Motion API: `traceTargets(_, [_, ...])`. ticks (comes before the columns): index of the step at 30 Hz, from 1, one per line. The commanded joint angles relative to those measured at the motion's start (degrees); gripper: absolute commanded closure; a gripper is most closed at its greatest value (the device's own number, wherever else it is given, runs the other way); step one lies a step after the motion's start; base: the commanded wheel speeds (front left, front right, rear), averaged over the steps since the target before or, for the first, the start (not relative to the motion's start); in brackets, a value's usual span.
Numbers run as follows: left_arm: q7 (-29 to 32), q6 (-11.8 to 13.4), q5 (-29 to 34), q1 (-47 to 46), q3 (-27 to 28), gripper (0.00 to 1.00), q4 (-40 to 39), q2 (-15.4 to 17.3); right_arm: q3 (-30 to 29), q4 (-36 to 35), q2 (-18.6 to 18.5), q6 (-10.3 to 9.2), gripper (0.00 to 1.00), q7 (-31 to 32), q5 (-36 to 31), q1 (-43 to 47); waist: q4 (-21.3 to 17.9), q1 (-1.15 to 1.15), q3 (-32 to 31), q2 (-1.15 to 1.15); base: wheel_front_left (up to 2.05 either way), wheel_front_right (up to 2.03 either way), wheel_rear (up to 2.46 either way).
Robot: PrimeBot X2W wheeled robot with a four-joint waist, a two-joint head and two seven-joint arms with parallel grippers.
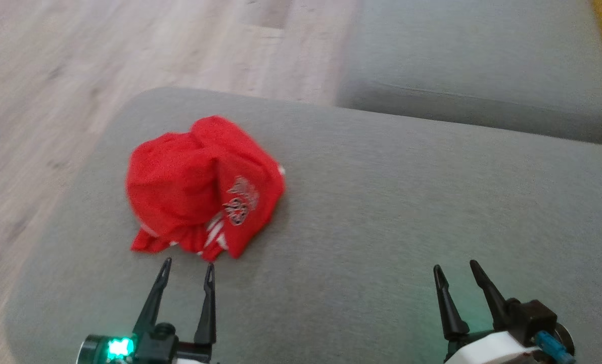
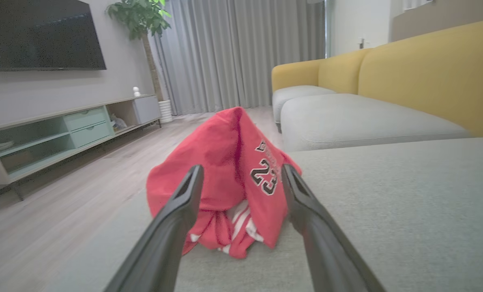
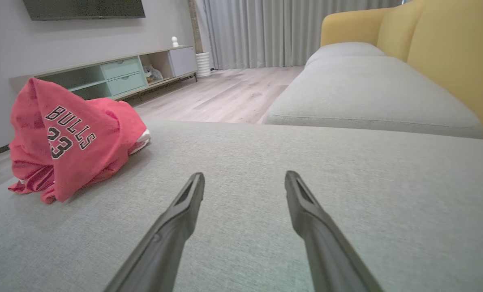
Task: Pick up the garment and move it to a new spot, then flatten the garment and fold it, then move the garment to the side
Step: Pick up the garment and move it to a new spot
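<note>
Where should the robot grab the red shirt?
Probably the raised peak of the red shirt, coming from the near side with the open left gripper, which faces it. The shirt stands heaped in a mound, so its top fold offers loose cloth to pinch.

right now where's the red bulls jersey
In the head view the red Bulls jersey lies crumpled on the grey sofa cushion, near its left end, just beyond the left tool and well left of the right tool.

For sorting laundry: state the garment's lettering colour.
Black, outlined white, on the red garment; clearest in right wrist view.
</note>
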Motion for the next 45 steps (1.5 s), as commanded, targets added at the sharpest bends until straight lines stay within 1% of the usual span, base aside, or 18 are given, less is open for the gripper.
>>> traceTargets(1, [-0.5, 0.0, 0.3, -3.4, 2.5, 0.00, -1.9, -0.1, 1.4, -1.6, -0.6, 0.44, 0.00, -0.7, 0.3, -2.4, 5.5, 0.00, 0.7, 0.00, 0.00, 0.00, 0.00])
traceTargets(4, [-0.5, 0.1, 0.2, -3.3, 3.2, 0.00, -2.3, -0.1, 1.5, -1.4, -0.6, 0.44, 0.00, -0.7, 0.6, -2.8, 9.1, 0.00, 1.1, 0.00, 0.00, 0.00, 0.00])
traceTargets(7, [-0.5, 0.6, 0.2, -3.0, 4.3, 0.00, -3.0, 0.0, 1.8, -1.2, -0.6, 0.44, 0.00, -0.7, 0.4, -3.1, 11.4, 0.00, 1.4, 0.00, 0.00, 0.00, 0.00])
traceTargets(12, [-0.5, 1.5, 0.1, -2.8, 6.7, 0.00, -4.6, 0.5, 2.1, -1.0, -0.6, 0.44, 0.00, -0.7, -0.2, -3.4, 12.4, 0.00, 2.3, 0.00, 0.00, 0.00, 0.00])
traceTargets(16, [-0.5, 2.4, 0.7, -4.0, 9.4, 0.00, -8.0, 1.9, 1.5, -0.8, -0.6, 0.44, 0.00, -0.7, -1.6, -3.0, 11.4, 0.00, 3.4, 0.00, 0.00, 0.00, 0.00])
traceTargets(20, [-0.5, 2.7, 0.8, -8.3, 13.1, 0.00, -13.5, 4.9, 0.7, -1.1, -0.6, 0.44, 0.00, -0.7, -4.7, -3.5, 8.8, 0.00, 6.9, 0.00, 0.00, 0.00, 0.00])
traceTargets(22, [-0.5, 1.7, 0.4, -11.6, 14.6, 0.00, -14.9, 6.7, 0.0, -1.4, -0.6, 0.44, 0.00, -0.7, -6.5, -4.3, 7.5, 0.00, 9.3, 0.00, 0.00, 0.00, 0.00])
traceTargets(25, [-0.5, -0.3, -0.8, -18.0, 16.3, 0.00, -14.3, 8.9, -0.8, -1.9, -1.0, 0.44, 0.00, -0.7, -9.1, -5.4, 5.9, 0.00, 12.6, 0.00, 0.00, 0.00, 0.00])
traceTargets(26, [-0.5, -1.1, -1.4, -20.3, 16.8, 0.00, -13.1, 9.4, -0.9, -2.1, -1.5, 0.44, 0.00, -0.7, -9.7, -5.8, 5.4, 0.00, 13.7, 0.00, 0.00, 0.00, 0.00])
traceTargets(28, [-0.5, -3.1, -2.6, -25.3, 17.3, 0.00, -7.6, 10.9, -1.0, -2.5, -2.6, 0.44, 0.00, -0.7, -10.5, -6.6, 4.5, 0.00, 15.9, 0.00, 0.00, 0.00, 0.00])
traceTargets(29, [-0.5, -3.1, -2.6, -25.3, 17.3, 0.00, -7.6, 10.9, -1.0, -2.5, -2.6, 0.44, 0.00, -0.7, -10.5, -6.6, 4.5, 0.00, 15.9, 0.00, 0.00, 0.00, 0.00])
traceTargets(30, [-0.3, -4.3, -3.7, -28.0, 17.3, 0.00, -3.8, 11.1, -1.0, -2.8, -3.2, 0.44, 0.00, -0.7, -10.6, -7.0, 4.2, 0.00, 16.7, 0.00, 0.00, 0.00, 0.00])
traceTargets(33, [3.9, -7.4, -7.0, -37.1, 17.9, 0.00, 7.9, 12.5, -0.1, -4.4, -4.9, 0.44, 0.00, -0.7, -11.4, -8.4, 2.9, 0.00, 19.1, 0.00, 0.00, 0.00, 0.00])
traceTargets(34, [5.7, -8.6, -8.2, -40.0, 18.0, 0.00, 11.6, 12.8, 0.2, -4.8, -5.3, 0.44, 0.00, -0.7, -11.4, -8.8, 2.5, 0.00, 19.9, 0.00, 0.00, 0.00, 0.00])
traceTargets(36, [9.1, -12.0, -10.7, -45.1, 17.4, 0.00, 18.6, 13.4, 0.7, -5.6, -6.0, 0.44, 0.00, -0.7, -11.4, -9.5, 1.8, 0.00, 21.2, 0.00, 0.00, 0.00, 0.00])
traceTargets(38, [13.0, -14.3, -13.5, -49.4, 16.1, 0.00, 25.1, 13.6, 0.8, -6.5, -6.6, 0.44, 0.00, -0.7, -11.4, -9.9, 1.4, 0.00, 22.5, 0.00, 0.00, 0.00, 0.00])
traceTargets(41, [19.5, -15.4, -17.3, -53.8, 13.1, 0.00, 32.9, 13.4, 0.6, -7.7, -7.7, 0.44, 0.00, -0.7, -11.3, -10.1, 1.3, 0.00, 24.4, 0.00, 0.00, 0.00, 0.00])
traceTargets(45, [26.7, -15.5, -23.2, -56.9, 7.7, 0.00, 39.8, 13.9, 0.5, -8.8, -8.8, 0.44, 0.00, -0.7, -11.3, -10.5, 0.9, 0.00, 27.0, 0.00, 0.00, 0.00, 0.00])
